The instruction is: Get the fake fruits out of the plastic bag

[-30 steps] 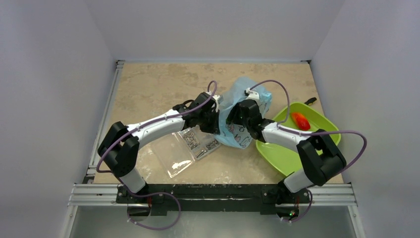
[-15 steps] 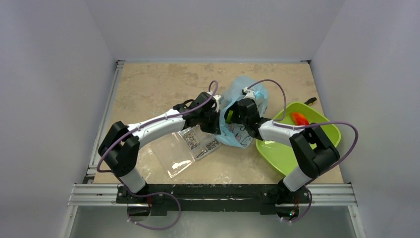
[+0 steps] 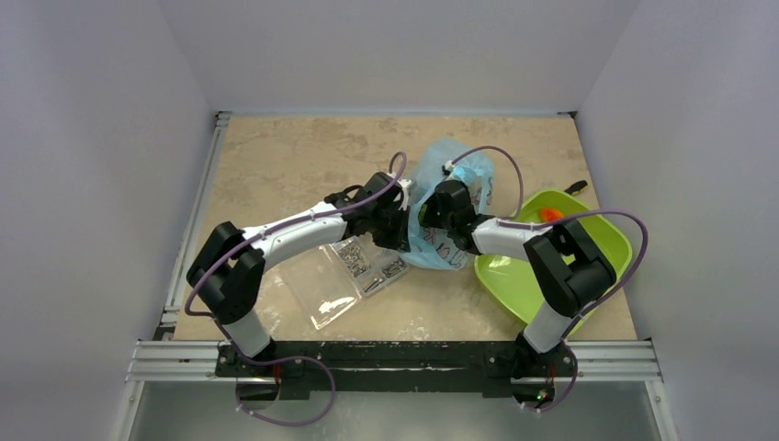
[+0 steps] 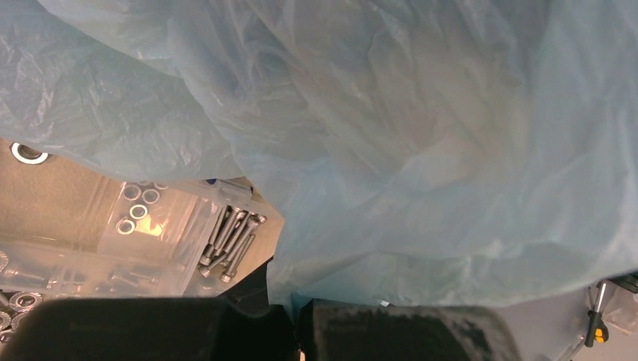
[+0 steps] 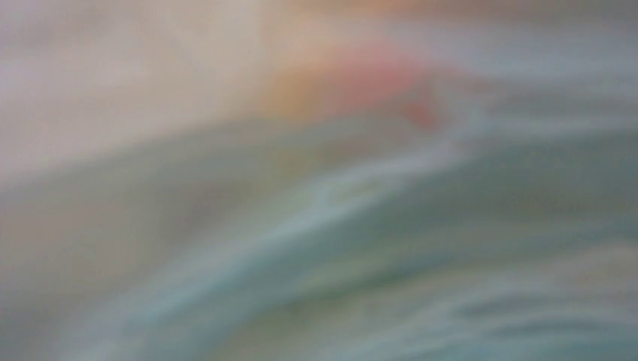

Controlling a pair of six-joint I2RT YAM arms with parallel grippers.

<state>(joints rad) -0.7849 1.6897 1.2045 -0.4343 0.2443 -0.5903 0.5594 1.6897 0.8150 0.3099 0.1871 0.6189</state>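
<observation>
the crinkly light-blue plastic bag (image 3: 459, 170) lies on the surface just beside the lime-green plastic tray (image 3: 514, 285), which holds one orange-red fruit (image 3: 549, 214). the left fingers (image 3: 400, 219) pinch the bag's edge, likely to steady it. the right fingers (image 3: 432, 209) reach among its folds; whether they are spread, i cannot tell.

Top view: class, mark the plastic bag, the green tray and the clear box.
plastic bag (image 3: 470, 175), top view, crumpled blue upper part
green tray (image 3: 507, 286), top view, bare near corner
clear box (image 3: 317, 289), top view, its near end
</observation>
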